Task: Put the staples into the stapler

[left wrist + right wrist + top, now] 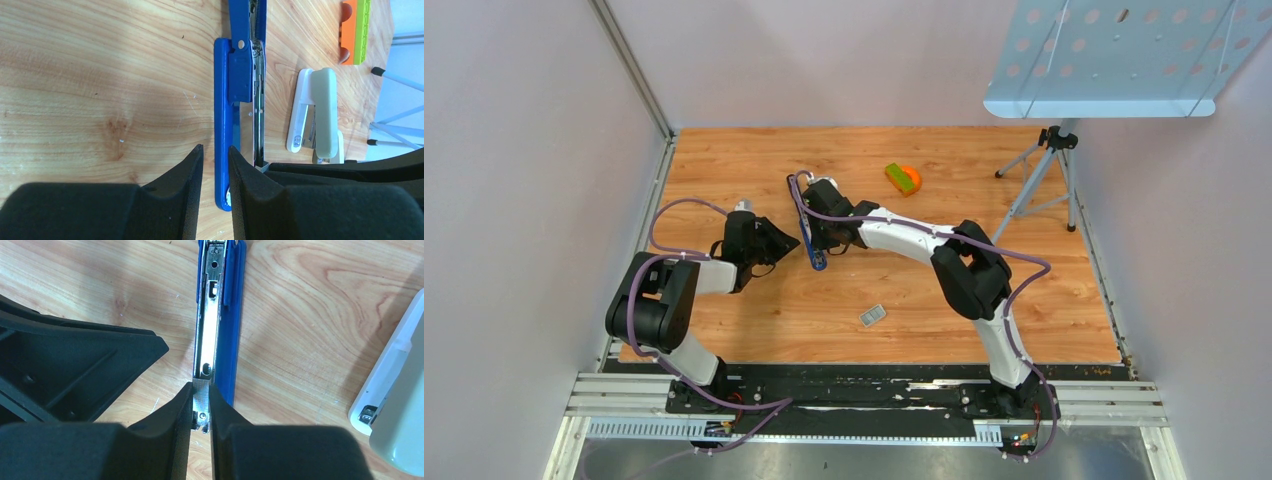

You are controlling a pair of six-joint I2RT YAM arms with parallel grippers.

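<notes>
Blue stapler (232, 315) open | staples (201, 395) at channel (208, 325) end, in right fingers (175, 415)

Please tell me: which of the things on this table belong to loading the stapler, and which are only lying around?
Belong to the job:
- the staples, pinched in the right gripper
- the open blue stapler
- the left gripper, its fingers just left of the stapler's base

Only lying about:
- white stapler
- orange and green block
- small pale card
- tripod stand

Glossy blue stapler (223, 125); shiny metal channel (209, 340); ribbed metal staples (201, 395); smooth wood table (100, 75).
</notes>
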